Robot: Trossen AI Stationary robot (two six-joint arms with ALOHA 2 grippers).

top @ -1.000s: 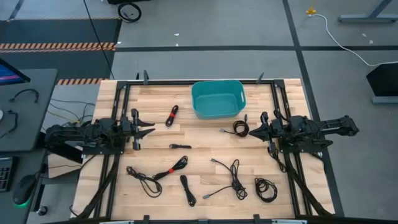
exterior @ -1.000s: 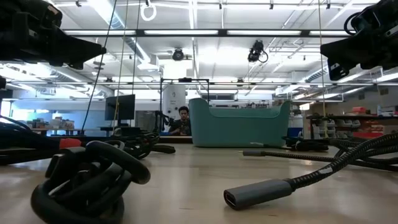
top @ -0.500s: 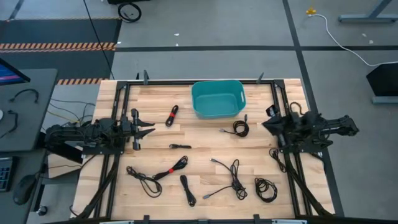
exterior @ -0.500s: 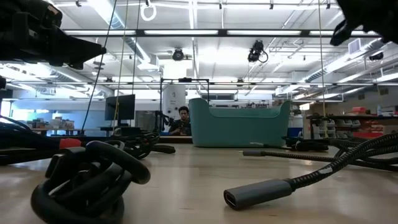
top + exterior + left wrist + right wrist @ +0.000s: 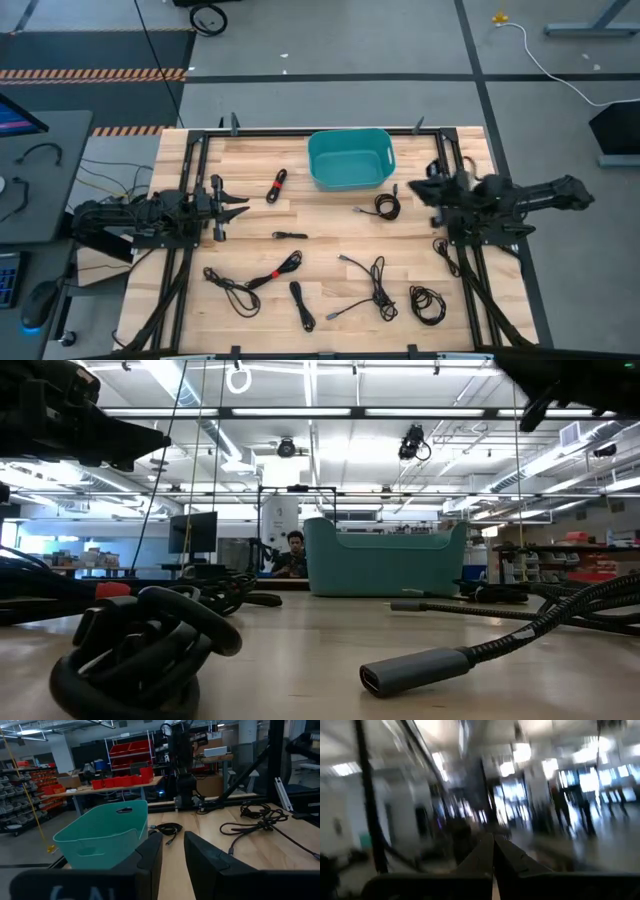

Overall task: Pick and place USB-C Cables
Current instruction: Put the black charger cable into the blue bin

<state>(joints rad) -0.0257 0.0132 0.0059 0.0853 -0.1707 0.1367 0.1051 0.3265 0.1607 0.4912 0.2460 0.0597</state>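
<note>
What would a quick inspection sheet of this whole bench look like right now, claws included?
Surface: wooden table, bare between items.
Job's things: black USB-C cables lie loose on the wood, one coil beside the teal bin, one with a red tie, others along the near edge, such as a coil. None seen in the bin.
Clutter: nothing seen on the table.
Claws: left claw open, over the table's left side, holding nothing; right claw shut, empty, near the coil by the bin.
Cables: arm wiring runs along the frame; a white cord lies on the floor.
Surroundings: a person sits far behind the bin; red storage bins on shelves.
</note>
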